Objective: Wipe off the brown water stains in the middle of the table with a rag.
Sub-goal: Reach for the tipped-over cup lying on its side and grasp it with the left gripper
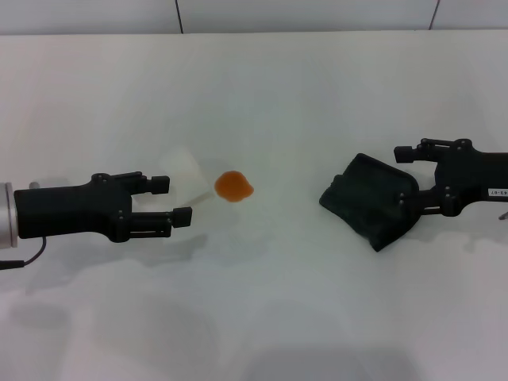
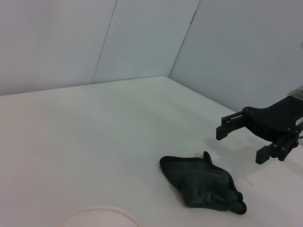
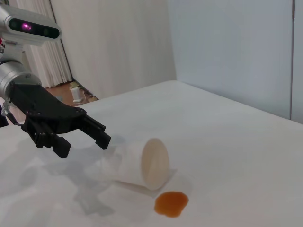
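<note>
The brown water stain is a small orange-brown blot near the middle of the white table; it also shows as the stain in the right wrist view. The rag, dark and crumpled, lies to its right, seen again as the rag. My right gripper is open at the rag's right edge, its fingers hovering well above the cloth's height. At the left, my left gripper is open and holds nothing, close to a tipped cup.
A white cup lies on its side between the left gripper and the stain, its mouth facing the blot. Its rim shows at the edge of the left wrist view. Walls stand behind the table's far edge.
</note>
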Robot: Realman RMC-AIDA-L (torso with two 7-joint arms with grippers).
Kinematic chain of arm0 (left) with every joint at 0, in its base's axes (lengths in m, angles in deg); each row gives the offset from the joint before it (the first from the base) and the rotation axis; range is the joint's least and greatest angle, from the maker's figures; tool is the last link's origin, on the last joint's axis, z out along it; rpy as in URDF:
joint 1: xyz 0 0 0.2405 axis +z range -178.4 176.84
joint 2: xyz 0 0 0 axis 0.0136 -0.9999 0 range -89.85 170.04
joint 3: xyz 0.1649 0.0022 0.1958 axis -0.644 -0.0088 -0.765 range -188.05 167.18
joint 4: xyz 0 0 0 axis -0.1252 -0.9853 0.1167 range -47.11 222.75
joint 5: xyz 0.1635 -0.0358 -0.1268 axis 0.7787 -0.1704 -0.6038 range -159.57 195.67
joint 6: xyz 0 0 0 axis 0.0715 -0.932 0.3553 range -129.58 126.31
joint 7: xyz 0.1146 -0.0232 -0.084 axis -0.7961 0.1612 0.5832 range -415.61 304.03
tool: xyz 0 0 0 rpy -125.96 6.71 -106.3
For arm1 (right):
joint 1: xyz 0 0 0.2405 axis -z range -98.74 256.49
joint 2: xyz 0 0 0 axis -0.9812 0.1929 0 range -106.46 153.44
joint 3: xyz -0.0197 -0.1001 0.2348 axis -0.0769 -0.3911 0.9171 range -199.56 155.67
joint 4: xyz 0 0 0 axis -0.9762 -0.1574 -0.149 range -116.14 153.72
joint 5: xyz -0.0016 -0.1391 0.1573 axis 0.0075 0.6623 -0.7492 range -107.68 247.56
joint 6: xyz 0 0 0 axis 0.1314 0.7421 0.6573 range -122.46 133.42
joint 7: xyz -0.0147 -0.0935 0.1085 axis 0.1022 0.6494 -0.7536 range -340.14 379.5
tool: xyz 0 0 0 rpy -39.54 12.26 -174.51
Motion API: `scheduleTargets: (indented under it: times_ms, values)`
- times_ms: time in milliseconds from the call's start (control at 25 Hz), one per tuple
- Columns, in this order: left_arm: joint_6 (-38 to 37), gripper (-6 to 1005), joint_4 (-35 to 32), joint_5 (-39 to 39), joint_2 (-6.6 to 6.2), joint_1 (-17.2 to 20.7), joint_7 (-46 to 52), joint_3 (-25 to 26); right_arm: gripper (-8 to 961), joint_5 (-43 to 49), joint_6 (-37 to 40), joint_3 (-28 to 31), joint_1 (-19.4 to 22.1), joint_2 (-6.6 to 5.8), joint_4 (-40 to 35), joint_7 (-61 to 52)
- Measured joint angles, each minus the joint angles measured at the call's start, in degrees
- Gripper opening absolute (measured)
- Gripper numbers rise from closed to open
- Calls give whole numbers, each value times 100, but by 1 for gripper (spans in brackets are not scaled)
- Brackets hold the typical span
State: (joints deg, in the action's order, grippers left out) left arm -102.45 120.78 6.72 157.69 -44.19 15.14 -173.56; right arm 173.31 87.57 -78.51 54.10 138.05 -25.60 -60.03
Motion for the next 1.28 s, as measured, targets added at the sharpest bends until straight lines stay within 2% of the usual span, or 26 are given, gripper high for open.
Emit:
scheduleTargets:
  times_ms: [1000,1160,1280]
  values:
    - [-52,835,2,-12,0,-23,50,0,843,-1,-1,5,-1,4,1,0]
    - [-468,835,324,103,-57,-304,577,-1,843,-1,-3,5,-1,-3,1,0]
    - [-811,836,963,171,-112,-540,1060,0,843,4,-21,5,-1,-12,1,0]
